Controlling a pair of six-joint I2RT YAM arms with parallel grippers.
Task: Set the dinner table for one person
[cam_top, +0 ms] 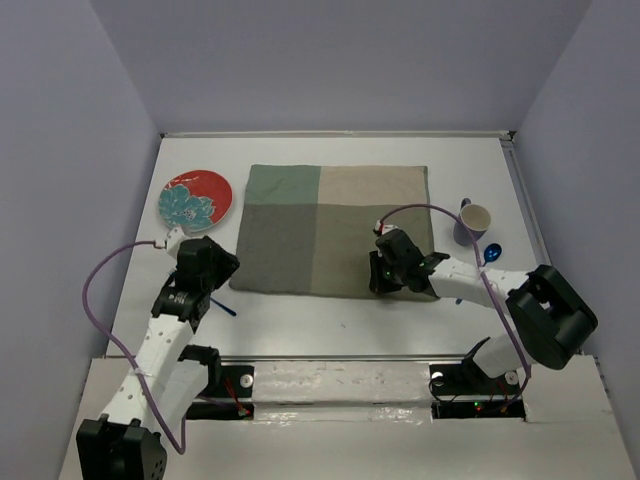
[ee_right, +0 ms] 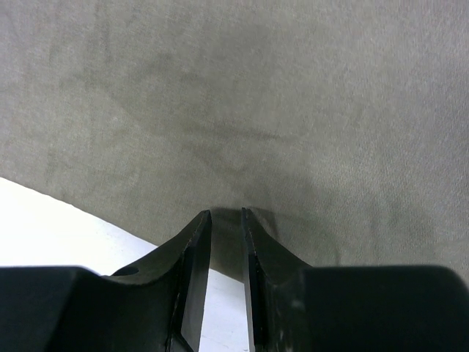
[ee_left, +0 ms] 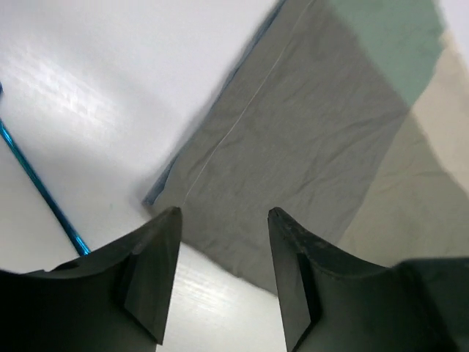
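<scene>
Grey mat (ee_right: pixel 293 110) edge between nearly-touching right fingers (ee_right: pixel 194 271)

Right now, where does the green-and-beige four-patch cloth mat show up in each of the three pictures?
Top external: the green-and-beige four-patch cloth mat lies central on the large matte white tabletop.
Left wrist: the mat fills the upper right, one corner reaching lower left.
Right wrist: its grey patch fills nearly the whole picture.
Shared landmark: the mat's near edge against the white tabletop.
</scene>
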